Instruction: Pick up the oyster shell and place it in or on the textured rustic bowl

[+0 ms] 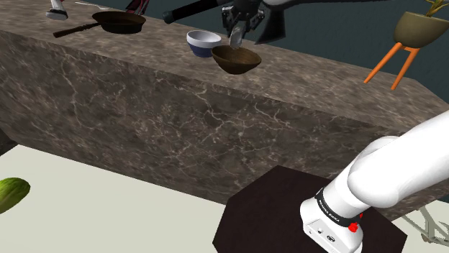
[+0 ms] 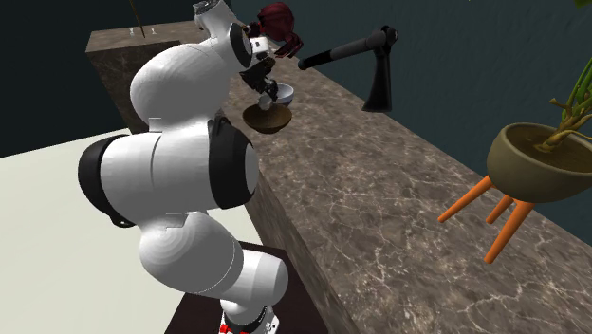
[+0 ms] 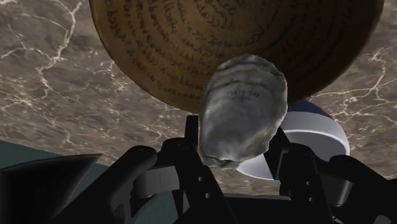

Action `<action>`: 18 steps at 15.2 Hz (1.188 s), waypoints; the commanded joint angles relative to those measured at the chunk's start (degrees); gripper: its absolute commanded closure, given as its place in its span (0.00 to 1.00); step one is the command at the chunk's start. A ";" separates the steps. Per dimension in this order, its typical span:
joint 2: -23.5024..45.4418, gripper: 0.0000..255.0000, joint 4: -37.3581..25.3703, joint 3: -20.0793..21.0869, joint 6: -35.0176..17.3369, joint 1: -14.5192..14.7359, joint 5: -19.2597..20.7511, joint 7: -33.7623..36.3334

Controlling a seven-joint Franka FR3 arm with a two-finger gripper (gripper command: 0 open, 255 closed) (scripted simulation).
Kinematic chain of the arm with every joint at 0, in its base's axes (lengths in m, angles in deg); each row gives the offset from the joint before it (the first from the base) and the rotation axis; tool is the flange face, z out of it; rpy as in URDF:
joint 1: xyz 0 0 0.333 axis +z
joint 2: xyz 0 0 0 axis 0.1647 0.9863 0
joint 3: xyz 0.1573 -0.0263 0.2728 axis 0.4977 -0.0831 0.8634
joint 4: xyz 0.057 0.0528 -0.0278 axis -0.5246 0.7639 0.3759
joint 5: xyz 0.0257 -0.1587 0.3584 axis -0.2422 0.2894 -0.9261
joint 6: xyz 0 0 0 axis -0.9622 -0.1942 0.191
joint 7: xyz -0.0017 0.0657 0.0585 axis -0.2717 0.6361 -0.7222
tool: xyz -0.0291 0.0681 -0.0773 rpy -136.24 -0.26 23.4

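My hand (image 3: 235, 145) is clamped on the one oyster shell (image 3: 242, 105), which is grey, rough and oval. It hangs just above the rim of the brown ringed bowl (image 3: 191, 44). Two bowls stand near the desk (image 3: 57, 83) edge facing my stand: a white bowl (image 1: 203, 41), then the brown one.

Oyster shell (image 3: 242, 108) in claw (image 3: 235, 145) above bowl (image 3: 159, 51), second bowl (image 3: 316, 135) beside it, both on counter (image 3: 51, 95)

End effector (image 3: 235, 145) tight around oyster shell (image 3: 245, 102)
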 commanded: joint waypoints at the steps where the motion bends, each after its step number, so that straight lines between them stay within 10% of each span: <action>1: 0.38 1.00 -1.87 0.00 1.44 0.00 -0.21 -0.56; 14: -3.99 1.00 -3.01 0.79 7.04 0.97 -1.58 -1.07; 15: -3.99 0.00 -3.01 0.79 7.04 0.97 -1.58 -1.07; 18: -7.04 0.00 4.11 -9.13 2.02 5.42 -16.38 -19.86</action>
